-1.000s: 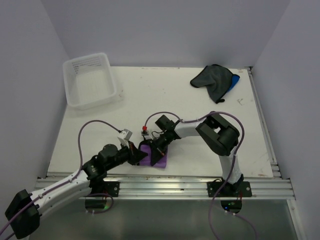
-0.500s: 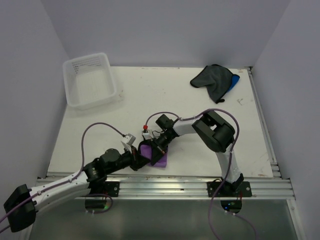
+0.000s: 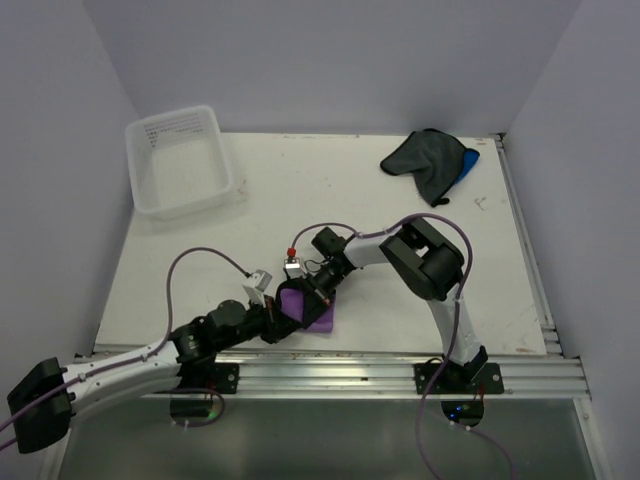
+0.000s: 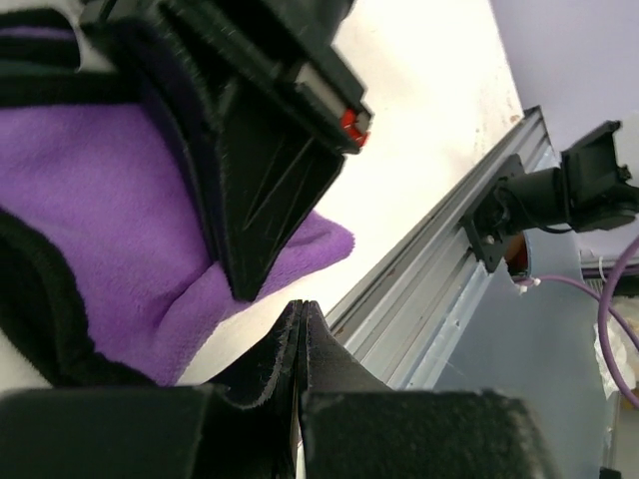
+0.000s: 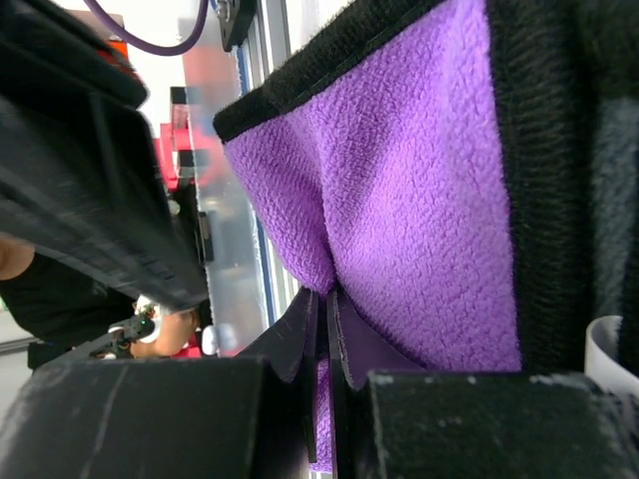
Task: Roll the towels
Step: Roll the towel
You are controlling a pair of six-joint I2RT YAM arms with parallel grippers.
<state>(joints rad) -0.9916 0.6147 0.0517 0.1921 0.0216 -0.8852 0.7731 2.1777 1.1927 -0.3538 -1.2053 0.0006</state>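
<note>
Towel 1 of 3 in progress: small purple fleece towel bunched at the worktop near edge, not yet a roll. Right tool pinches its fold; left tool pressed together beside it. Dark grey-black cloth towel and bright blue cloth towel heaped far right, unrolled.

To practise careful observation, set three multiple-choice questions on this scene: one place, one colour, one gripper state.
1. Where is the tub? A far left corner; B far right corner; C front edge.
2. What colour is the towel by the front edge? A blue; B purple; C grey.
3. The right gripper is: A wide open; B holding the tub; C shut on the towel.
Answers: 1 A: it stands far left in the top view. 2 B: it is purple in every view. 3 C: its wrist view shows the cloth pinched.
</note>
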